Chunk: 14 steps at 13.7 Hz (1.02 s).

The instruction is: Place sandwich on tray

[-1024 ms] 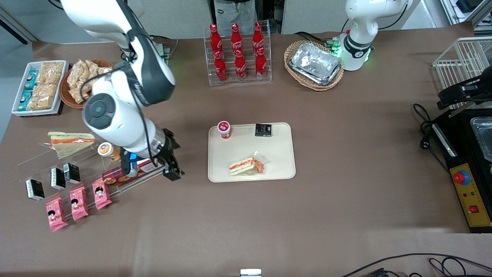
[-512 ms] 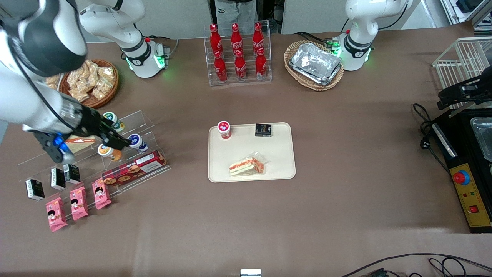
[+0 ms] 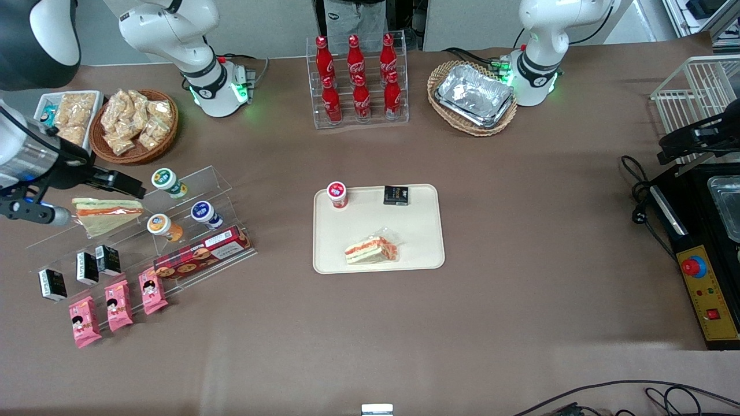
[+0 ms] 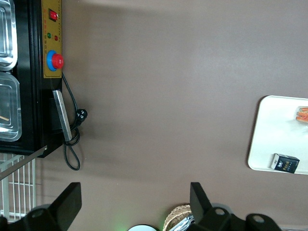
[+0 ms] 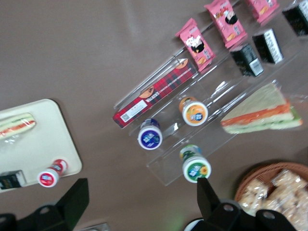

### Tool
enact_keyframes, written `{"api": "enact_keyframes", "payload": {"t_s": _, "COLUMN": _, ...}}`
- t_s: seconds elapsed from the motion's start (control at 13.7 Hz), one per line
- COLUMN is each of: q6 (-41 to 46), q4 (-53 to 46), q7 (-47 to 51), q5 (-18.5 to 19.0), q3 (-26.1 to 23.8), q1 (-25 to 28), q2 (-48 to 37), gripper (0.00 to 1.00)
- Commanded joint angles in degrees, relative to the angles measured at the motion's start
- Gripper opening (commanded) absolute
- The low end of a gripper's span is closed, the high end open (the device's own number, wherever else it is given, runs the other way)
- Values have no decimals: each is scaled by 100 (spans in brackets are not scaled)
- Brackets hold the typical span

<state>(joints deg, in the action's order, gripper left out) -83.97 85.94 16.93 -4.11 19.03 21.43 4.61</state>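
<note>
The sandwich [image 3: 372, 249], a small wrapped wedge with an orange-red stripe, lies on the cream tray [image 3: 416, 231], near the tray edge closest to the front camera. The right wrist view shows the end of the sandwich [image 5: 17, 126] on the tray [image 5: 45, 144], and the left wrist view shows a corner of the tray [image 4: 274, 130]. My gripper [image 3: 124, 184] hangs far from the tray at the working arm's end of the table, above the acrylic shelf. In the right wrist view my gripper [image 5: 139, 199] is open with nothing between its fingers.
A red-lidded cup [image 3: 337, 194] and a black box [image 3: 396, 195] also stand on the tray. The acrylic shelf holds a larger triangular sandwich [image 3: 107, 212], lidded cups [image 3: 163, 226], a cookie box [image 3: 202, 252] and pink packs [image 3: 115, 303]. A cola rack [image 3: 358, 81] and baskets [image 3: 134, 121] stand farther back.
The right arm has swung from beside the tray out over the acrylic shelf at its own end of the table. The sandwich has stayed on the tray.
</note>
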Motion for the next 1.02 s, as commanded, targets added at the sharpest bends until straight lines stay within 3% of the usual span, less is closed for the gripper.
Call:
{"api": "enact_keyframes", "payload": {"t_s": 0.0, "q6": -189, "q4": 292, "q7": -995, "q5": 218, "q3": -162, "q1": -400, "q2": -285, "gripper": 100}}
{"api": "enact_keyframes", "payload": {"t_s": 0.07, "q6": -181, "q4": 292, "q7": -1765, "q5": 261, "q3": -259, "q1": -629, "q2": -294, "gripper": 100}}
{"api": "enact_keyframes", "payload": {"t_s": 0.22, "q6": -347, "q4": 292, "q7": -2369, "q5": 350, "q3": -408, "q1": -1008, "q2": -285, "gripper": 100}}
{"api": "enact_keyframes", "payload": {"t_s": 0.44, "q6": -592, "q4": 834, "q7": -2379, "q5": 402, "q3": -839, "q1": -1387, "q2": -678, "gripper": 100}}
{"api": "enact_keyframes", "payload": {"t_s": 0.59, "q6": -1311, "q4": 1720, "q7": -2388, "q5": 525, "q3": -1111, "q1": -1684, "q2": -1267, "gripper": 100}}
{"api": "enact_keyframes", "payload": {"t_s": 0.95, "q6": -1376, "q4": 1724, "q7": -2695, "q5": 543, "q3": -1165, "q1": -2029, "q2": -1252, "gripper": 100}}
